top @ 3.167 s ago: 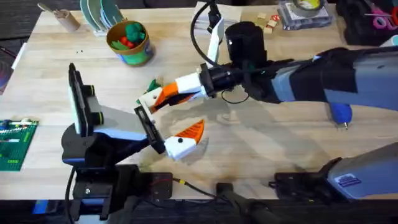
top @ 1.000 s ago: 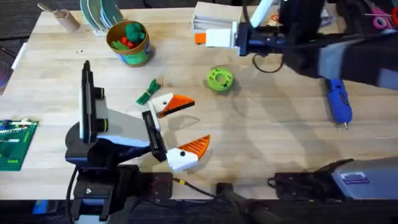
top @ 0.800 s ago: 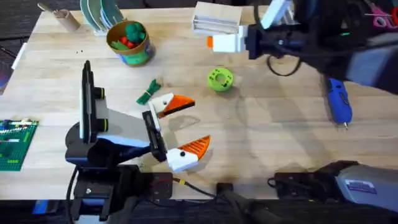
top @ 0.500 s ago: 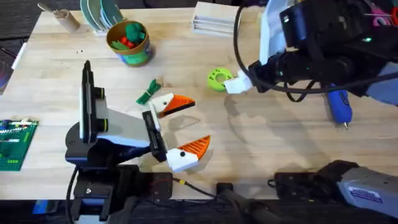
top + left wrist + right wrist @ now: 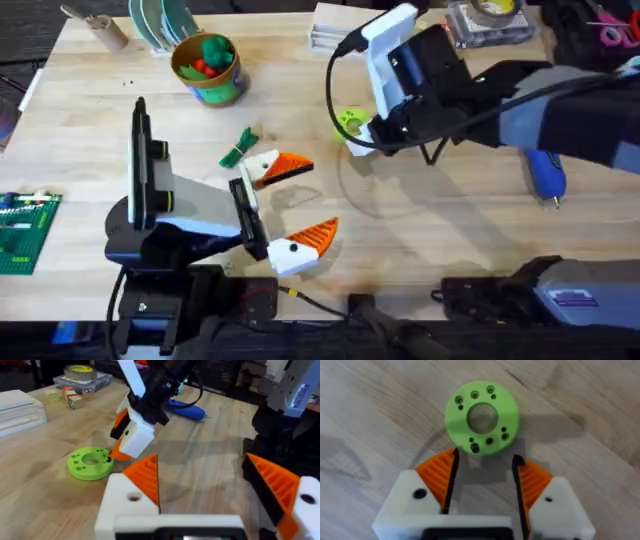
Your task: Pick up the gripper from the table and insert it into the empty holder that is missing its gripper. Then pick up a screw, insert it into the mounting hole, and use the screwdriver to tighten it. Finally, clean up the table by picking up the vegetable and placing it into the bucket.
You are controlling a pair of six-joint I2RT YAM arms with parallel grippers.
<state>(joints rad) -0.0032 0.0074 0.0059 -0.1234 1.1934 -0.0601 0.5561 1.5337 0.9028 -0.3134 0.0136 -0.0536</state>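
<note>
My right end effector (image 5: 482,480) has dropped over the lime disc (image 5: 481,416), fingers apart; closing askew could flick a screw away.

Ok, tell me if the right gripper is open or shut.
Open. The right gripper shows bare table between its orange pads, poised just short of the green disc, holding nothing.

No text can be read (the arm's label (image 5: 299,396) is blurred).
</note>
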